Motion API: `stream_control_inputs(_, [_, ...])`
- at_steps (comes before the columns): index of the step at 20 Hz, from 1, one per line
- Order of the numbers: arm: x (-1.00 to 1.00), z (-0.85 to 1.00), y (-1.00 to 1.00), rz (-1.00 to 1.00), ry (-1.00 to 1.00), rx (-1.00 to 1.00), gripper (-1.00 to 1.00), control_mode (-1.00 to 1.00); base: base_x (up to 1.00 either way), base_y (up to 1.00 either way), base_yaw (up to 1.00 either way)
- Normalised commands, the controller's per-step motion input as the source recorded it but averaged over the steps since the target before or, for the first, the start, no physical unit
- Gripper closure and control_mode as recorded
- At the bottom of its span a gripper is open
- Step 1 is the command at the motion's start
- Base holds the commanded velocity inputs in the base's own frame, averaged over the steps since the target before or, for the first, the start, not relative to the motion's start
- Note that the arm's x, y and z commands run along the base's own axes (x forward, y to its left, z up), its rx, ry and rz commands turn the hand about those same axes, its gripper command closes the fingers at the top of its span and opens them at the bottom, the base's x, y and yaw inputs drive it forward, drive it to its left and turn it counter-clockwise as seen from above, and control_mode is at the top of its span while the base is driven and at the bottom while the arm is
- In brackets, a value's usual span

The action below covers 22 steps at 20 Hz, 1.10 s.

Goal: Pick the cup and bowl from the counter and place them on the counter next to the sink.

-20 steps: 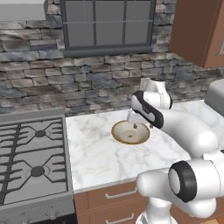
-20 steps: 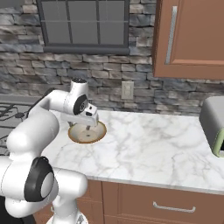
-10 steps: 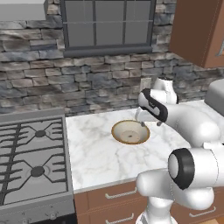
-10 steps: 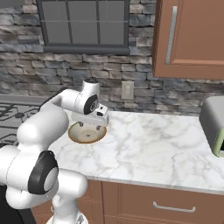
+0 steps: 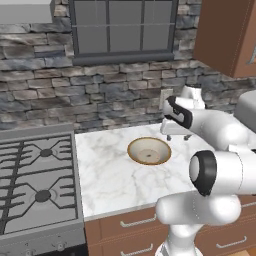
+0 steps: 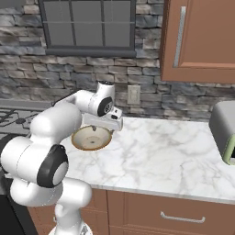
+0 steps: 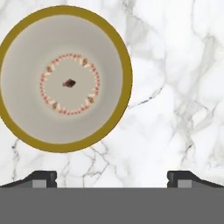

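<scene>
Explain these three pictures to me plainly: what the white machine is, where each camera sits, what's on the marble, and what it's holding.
The white machine is a jointed robot arm ending in a two-fingered pincer. Two pictures come from cameras behind the arm, to its left and right, looking over it. The third looks down from the hand itself, with the dark fingertips at the bottom. On the marble counter lies a shallow bowl with a golden-brown rim, beside a gas stove. The pincer hangs open above the counter just beside the bowl, holding nothing.

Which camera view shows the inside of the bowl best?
The hand view: it looks straight down into the bowl, so most of the gold rim and the ring pattern inside are plain. The left base view shows the bowl whole but at a slant. In the right base view the arm covers part of its rim.
</scene>
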Motion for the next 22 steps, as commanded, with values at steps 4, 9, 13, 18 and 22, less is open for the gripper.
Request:
stream_control_inputs(4, [0.33, -0.15, -0.21, 0.0, -0.01, 0.0, -1.0, -1.0, 0.0, 0.0, 0.0])
stream_control_inputs(9, [0.26, -0.12, -0.07, 0.0, -0.09, 0.0, -1.0, -1.0, 0.0, 0.0, 0.0])
stream_control_inputs(13, [0.15, -0.2, 0.0, 0.0, -0.15, 0.0, -1.0, -1.0, 0.0, 0.0, 0.0])
stream_control_inputs(18, [0.13, -0.2, 0.0, 0.0, -0.23, 0.0, -1.0, -1.0, 0.0, 0.0, 0.0])
stream_control_inputs(22, [0.0, -0.3, 0.0, 0.0, -0.16, 0.0, -1.0, -1.0, 0.0, 0.0, 0.0])
